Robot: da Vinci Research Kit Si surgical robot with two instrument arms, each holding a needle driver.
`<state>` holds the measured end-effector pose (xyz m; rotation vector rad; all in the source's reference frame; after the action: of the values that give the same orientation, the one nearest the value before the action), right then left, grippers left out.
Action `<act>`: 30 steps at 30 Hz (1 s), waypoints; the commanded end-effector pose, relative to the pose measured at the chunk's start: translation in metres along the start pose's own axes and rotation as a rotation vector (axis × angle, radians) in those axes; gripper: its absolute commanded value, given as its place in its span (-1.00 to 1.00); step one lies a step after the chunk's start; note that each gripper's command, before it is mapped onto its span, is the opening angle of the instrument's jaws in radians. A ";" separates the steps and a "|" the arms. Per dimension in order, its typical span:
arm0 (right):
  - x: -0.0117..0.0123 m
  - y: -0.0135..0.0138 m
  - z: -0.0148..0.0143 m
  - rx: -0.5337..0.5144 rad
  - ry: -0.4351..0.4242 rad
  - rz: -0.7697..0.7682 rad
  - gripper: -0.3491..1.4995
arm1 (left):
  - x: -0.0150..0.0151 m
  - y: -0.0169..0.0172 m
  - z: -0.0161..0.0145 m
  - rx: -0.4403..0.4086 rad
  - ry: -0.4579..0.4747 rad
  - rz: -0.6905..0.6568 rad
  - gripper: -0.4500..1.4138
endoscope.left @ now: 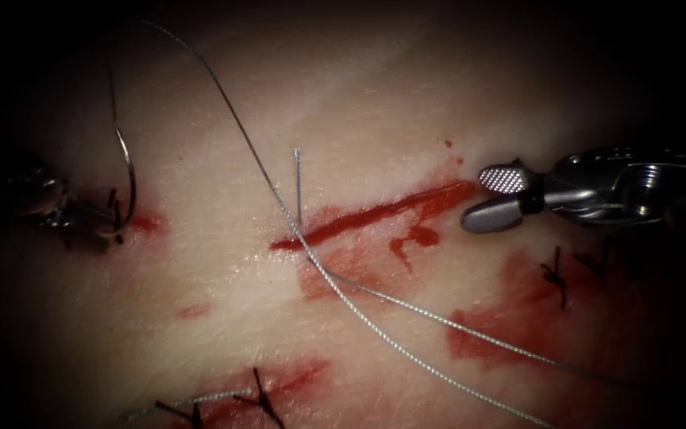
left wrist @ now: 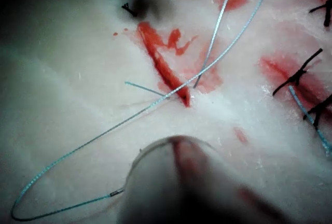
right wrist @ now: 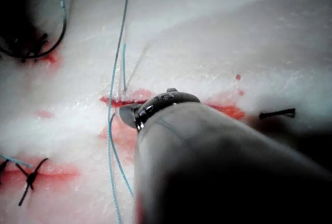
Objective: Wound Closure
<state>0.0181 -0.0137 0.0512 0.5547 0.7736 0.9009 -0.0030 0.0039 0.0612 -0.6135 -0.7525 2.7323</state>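
Right tool point(endoscope.left: 486, 201) empty at the cut's right end, jaws apart; left tool point(endoscope.left: 81, 218) clamping the needle.

Pale tissue point(endoscope.left: 406, 95) streaked with red fluid point(endoscope.left: 486, 330) lies under both tools, dark stitches point(endoscope.left: 556, 274) below the right tool. It comes in level from the right, tips just beside the cut point(endoscope.left: 375, 213). Far left of the cut, the left tool grips the needle point(endoscope.left: 129, 171) near its lower end; the curve rises clear of the tissue. Thread point(endoscope.left: 279, 202) runs from the needle past the cut's left end, where a short tail stands up.

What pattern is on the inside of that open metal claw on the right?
A fine cross-hatched grid on the upper jaw of the right tool, clearest in the endoscope view.
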 end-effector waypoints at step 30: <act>0.0019 0.0055 -0.0036 -0.126 0.042 -0.090 0.98 | 0.0195 0.0114 0.0183 -0.549 0.825 -0.534 0.68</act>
<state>0.0124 -0.0087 0.0519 0.3798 0.7624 0.8842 -0.0304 -0.0066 0.0628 -1.3725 -1.1397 1.7010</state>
